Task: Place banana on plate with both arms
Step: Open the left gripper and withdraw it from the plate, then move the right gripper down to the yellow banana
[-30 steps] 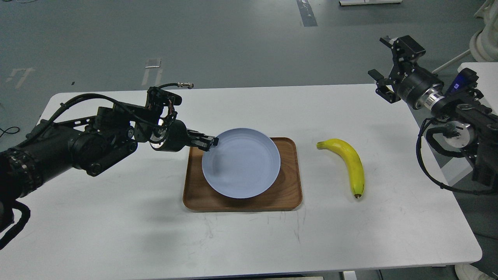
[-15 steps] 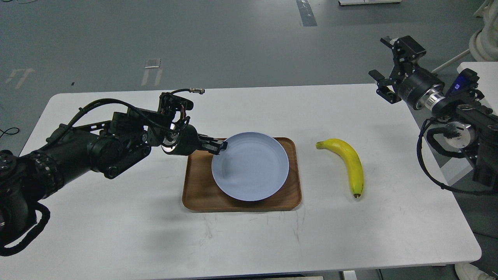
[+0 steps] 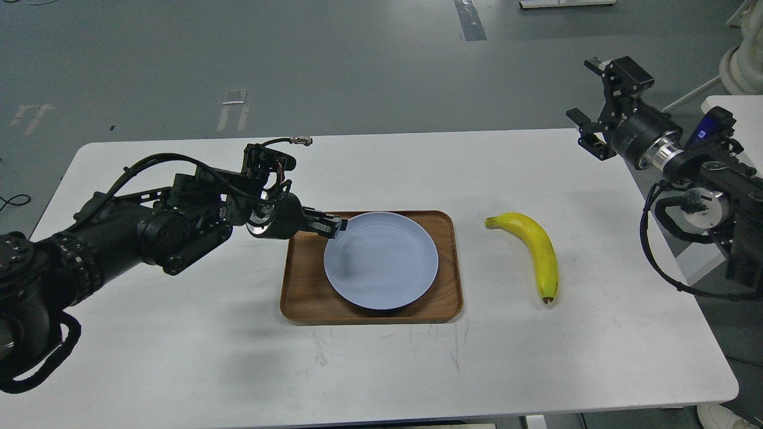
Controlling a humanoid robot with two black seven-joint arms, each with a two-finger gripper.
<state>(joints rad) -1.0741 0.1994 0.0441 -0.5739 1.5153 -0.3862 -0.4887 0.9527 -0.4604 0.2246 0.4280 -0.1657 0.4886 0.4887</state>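
One banana (image 3: 533, 250) well apart from right claw (image 3: 596, 98)

Setting: robotics lab or test hall. Evidence: plain white desk (image 3: 179, 333) standing on a wide grey floor (image 3: 334, 65); tape marks (image 3: 232, 110) on that floor beyond the desk; further white furniture (image 3: 730, 110) right of the desk.

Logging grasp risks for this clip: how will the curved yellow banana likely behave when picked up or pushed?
The curved yellow banana lies flat on the white table, so it will probably pivot rather than roll. Its skin looks smooth, possibly slippery. It is likely stiff but bruisable under a hard squeeze.
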